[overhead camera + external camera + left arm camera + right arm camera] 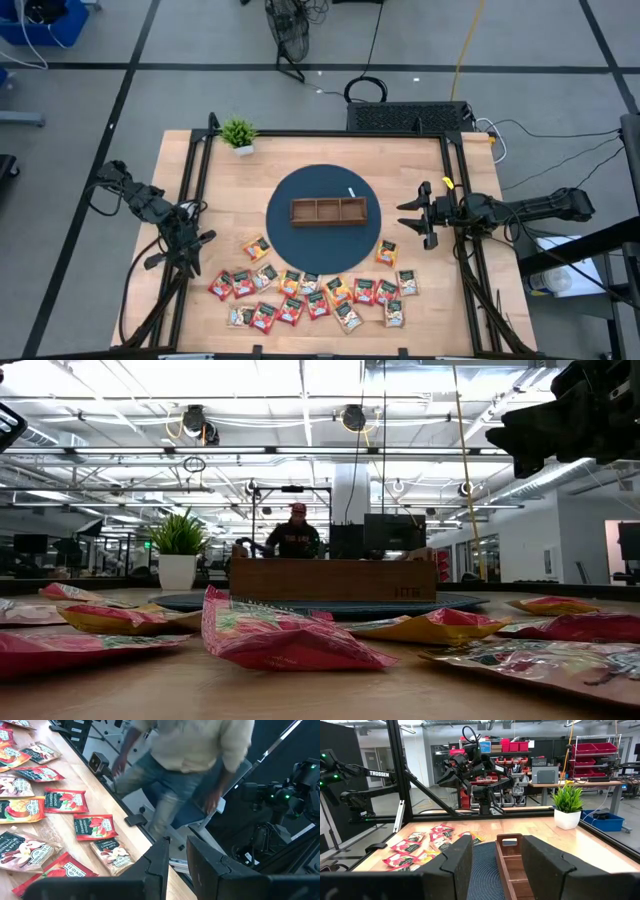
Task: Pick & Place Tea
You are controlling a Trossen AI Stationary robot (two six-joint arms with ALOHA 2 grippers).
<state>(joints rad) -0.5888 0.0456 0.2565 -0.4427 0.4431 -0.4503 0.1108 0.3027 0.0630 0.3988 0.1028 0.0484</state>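
Several tea sachets (310, 290), red, orange and pale, lie flat along the near part of the wooden table; they also show in the left wrist view (65, 802) and the low view (270, 630). The brown three-compartment tray (328, 211) rests on a dark round mat (290, 235) at the table's middle. My left gripper (190, 255) hovers at the table's left edge, its fingers (176, 852) narrowly open with nothing between them. My right gripper (408, 217) hovers at the right edge, level, partly open (497, 845), facing the tray's end (512, 865).
A small potted plant (238, 133) stands at the table's far left corner. Black frame struts run along both table sides (195, 170). A person (190, 760) sits close to the table's near edge; another person (298, 535) is far off in the room.
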